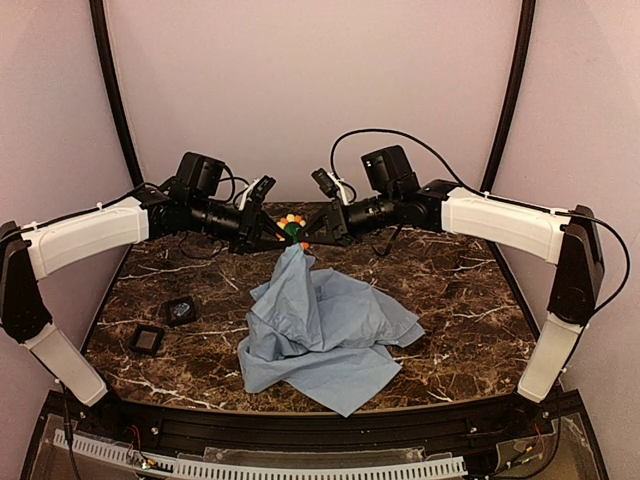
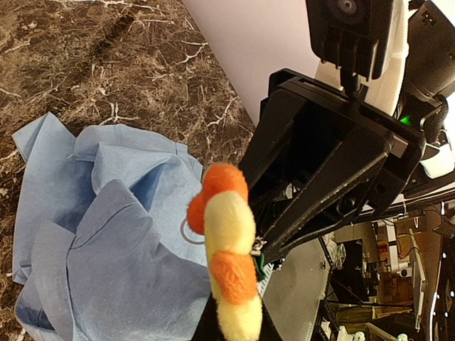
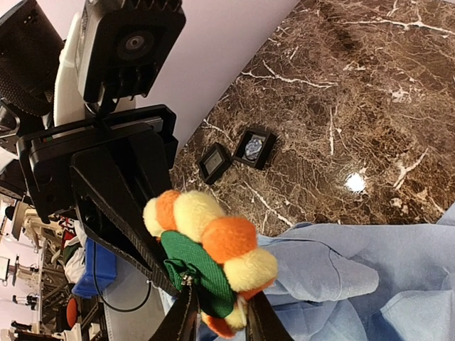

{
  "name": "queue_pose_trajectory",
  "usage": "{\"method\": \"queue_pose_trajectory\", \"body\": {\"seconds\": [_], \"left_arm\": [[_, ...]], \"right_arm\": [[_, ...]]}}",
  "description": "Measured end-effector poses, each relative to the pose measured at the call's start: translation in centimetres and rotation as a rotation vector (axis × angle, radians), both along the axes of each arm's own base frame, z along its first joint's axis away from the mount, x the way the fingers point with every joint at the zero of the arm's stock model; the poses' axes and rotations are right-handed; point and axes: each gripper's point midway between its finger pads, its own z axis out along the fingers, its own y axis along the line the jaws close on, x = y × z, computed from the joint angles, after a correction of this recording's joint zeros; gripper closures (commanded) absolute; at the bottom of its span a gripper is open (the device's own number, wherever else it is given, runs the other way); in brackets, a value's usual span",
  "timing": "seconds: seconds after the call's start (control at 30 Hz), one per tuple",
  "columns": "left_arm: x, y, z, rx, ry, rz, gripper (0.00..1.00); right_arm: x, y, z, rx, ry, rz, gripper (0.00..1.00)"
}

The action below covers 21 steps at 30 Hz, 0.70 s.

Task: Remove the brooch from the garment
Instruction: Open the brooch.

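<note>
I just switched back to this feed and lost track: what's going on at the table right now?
Both arms meet in mid-air above the dark marble table. The left pincer grips the orange and yellow flower-shaped brooch by its edge, while the right pincer is just behind it; whether on cloth or pin is unclear. The light blue thin fabric shirt rises in a peak to the brooch, the rest crumpled on the table. The brooch looks not yet free.
</note>
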Motion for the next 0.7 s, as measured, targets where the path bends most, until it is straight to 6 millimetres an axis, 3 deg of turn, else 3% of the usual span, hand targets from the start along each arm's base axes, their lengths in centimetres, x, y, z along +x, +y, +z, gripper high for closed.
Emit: {"method": "queue_pose_trajectory", "body": {"seconds": [0.3, 0.57, 0.7], "left_arm": [[0.0, -0.1, -0.1, -0.001, 0.006, -0.006, 0.99], [0.3, -0.2, 0.1, -0.013, 0.011, 0.01, 0.98], [0.7, -0.4, 0.9, -0.04, -0.007, 0.018, 0.81]], "right_arm": [[-0.1, 0.1, 0.0, 0.006, 0.02, 0.005, 0.72], [0.3, -0.4, 0.3, 0.049, 0.031, -0.027, 0.99], [0.6, -0.6, 1.2, 0.071, 0.018, -0.039, 1.0]]}}
